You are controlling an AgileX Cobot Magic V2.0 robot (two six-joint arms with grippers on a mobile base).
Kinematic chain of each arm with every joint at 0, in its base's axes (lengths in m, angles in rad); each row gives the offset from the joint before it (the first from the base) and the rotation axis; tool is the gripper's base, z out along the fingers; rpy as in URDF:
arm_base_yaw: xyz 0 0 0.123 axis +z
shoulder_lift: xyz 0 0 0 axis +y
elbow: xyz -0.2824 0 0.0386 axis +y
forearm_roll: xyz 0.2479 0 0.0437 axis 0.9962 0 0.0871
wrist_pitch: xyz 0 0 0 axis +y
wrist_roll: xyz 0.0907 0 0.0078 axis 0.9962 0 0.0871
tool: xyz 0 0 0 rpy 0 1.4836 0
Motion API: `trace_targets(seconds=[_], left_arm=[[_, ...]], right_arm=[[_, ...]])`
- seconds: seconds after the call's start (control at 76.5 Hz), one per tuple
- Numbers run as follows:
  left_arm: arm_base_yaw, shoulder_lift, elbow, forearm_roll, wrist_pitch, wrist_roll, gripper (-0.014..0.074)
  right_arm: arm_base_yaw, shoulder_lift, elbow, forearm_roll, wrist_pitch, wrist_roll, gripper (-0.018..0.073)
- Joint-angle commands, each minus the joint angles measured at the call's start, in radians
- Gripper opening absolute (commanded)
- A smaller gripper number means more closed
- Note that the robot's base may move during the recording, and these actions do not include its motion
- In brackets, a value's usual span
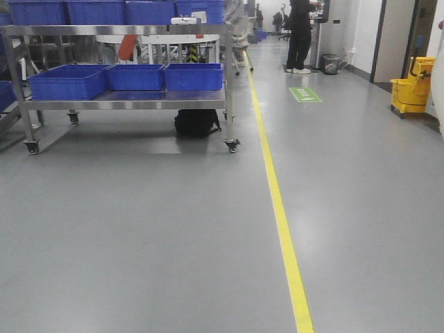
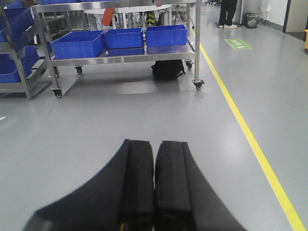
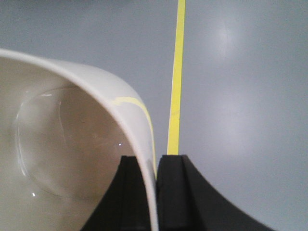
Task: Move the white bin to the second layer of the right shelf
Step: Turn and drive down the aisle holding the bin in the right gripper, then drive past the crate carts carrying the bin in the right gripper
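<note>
The white bin (image 3: 62, 144), glossy cream plastic with a smooth curved wall, is pinched at its rim by the right gripper (image 3: 155, 166). It hangs above the dull grey floor (image 3: 240, 120), just beside a yellow line (image 3: 176, 86). The left gripper (image 2: 154, 149) has its black pads pressed together. Farther off, a wheeled steel cart (image 1: 125, 105) carries rectangular blue crates (image 1: 67, 81). The writing on a green floor sign (image 1: 305, 94) is too small to read.

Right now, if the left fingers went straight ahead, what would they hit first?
The left fingers have bare floor ahead; first in line, far off, looks like the black bag under the steel cart, though depth is unclear.
</note>
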Motion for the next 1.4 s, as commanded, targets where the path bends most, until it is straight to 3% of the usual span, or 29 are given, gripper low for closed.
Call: trace_targets(seconds=[0.0, 1.385], left_arm=[[-0.001, -0.016, 0.037, 0.0, -0.087, -0.005, 0.0085], [-0.001, -0.016, 0.037, 0.0, -0.087, -0.005, 0.0085]], right_arm=[[-0.005, 0.006, -0.031, 0.009, -0.085, -0.004, 0.0048], [-0.005, 0.006, -0.031, 0.009, -0.085, -0.004, 0.0048]])
